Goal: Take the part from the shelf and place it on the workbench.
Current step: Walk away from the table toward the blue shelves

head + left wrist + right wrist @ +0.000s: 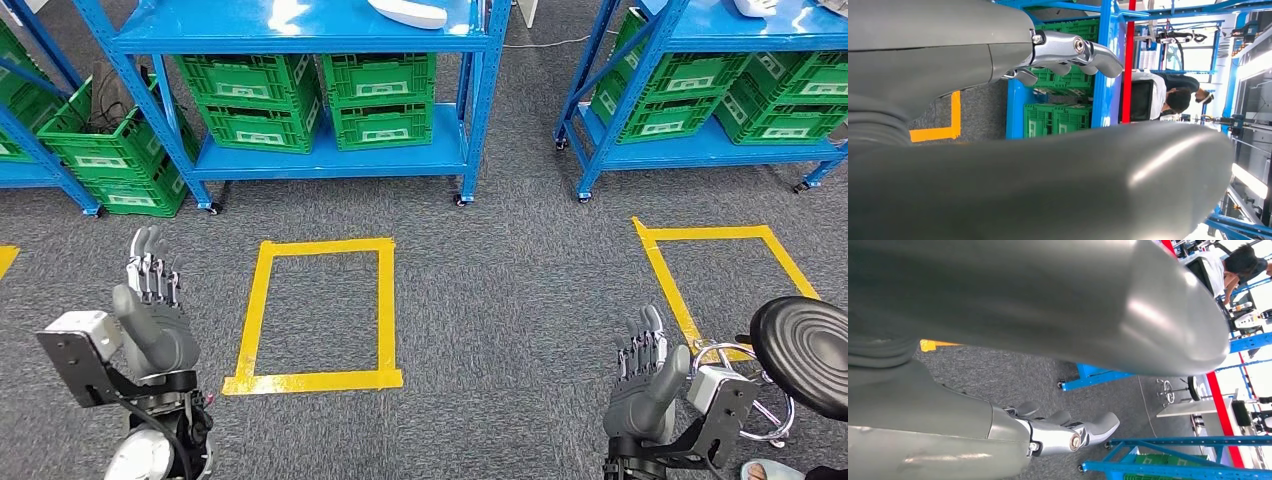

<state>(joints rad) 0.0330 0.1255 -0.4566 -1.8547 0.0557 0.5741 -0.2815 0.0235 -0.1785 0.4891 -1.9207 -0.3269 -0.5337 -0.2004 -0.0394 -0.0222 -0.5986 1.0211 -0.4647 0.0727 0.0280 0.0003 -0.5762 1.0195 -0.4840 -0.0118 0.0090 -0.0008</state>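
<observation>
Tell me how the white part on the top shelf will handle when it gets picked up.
The white part looks like a smooth, glossy moulded shell, so probably stiff but slippery under the fingers. It seems thin and curved, so likely light for its size. Lying flat on the blue shelf, it may slide or rock if nudged. The frame cuts part of it off, so this is tentative.

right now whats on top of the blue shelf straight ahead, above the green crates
A white part lies on the top board of the blue shelf, toward its right end. The picture's upper edge cuts the part off, so its full shape cannot be seen. The green crates sit below.
</observation>
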